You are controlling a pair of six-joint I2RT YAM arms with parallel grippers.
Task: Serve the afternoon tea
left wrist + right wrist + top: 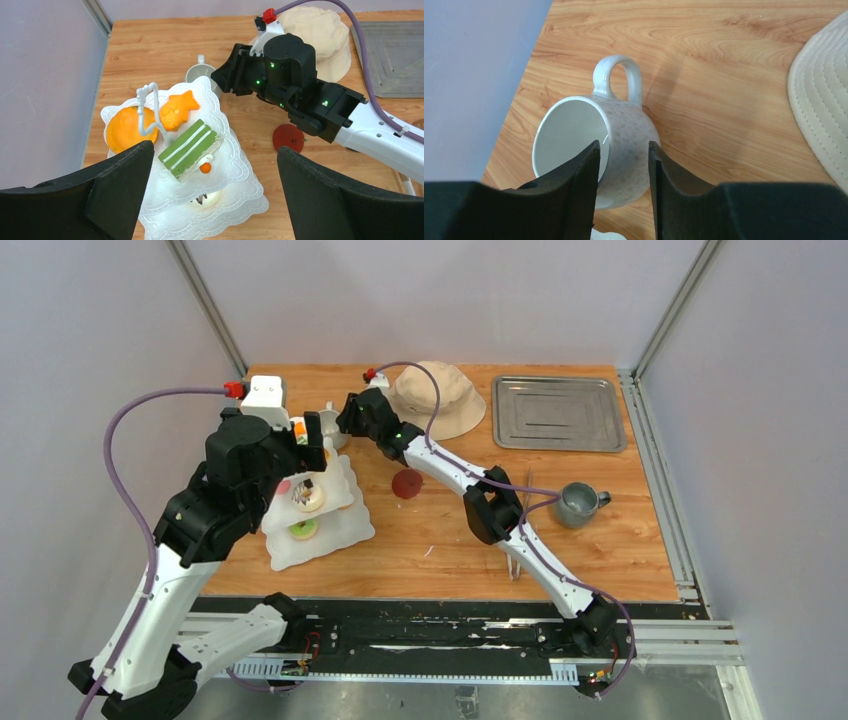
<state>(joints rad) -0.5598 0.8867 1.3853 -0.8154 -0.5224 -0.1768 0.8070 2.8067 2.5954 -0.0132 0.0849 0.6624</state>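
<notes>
**A:** Since both arms crowd the far left of the surface (620, 530), what do you mind first?

**B:** The three-tier stand (335, 530), the biggest thing near me. It sits between my bases and the white mug (629, 125). My left end effector (215, 147) hovers over its top tier, fingers wide apart and empty. The two wrists are near each other, so I judge the left should hold off while the right works.

**A:** And the right?

**B:** My right end effector (624, 147) is over the mug at the back of the surface, near the bucket hat (437, 395). One finger is over the opening and the other over the outer wall, with a narrow gap between them. Whether they are pinching the wall I cannot tell.

**A:** So how do you do it well?

**B:** I take the step to be gripping the mug so I can carry it to a serving place. I'd pinch the wall squarely, opposite the handle (618, 72), and deep enough past the rim that the glazed wall can't slip. Then I'd lift straight up before swinging away, so the mug catches neither the stand's wavy edge nor the hat's brim.
</notes>
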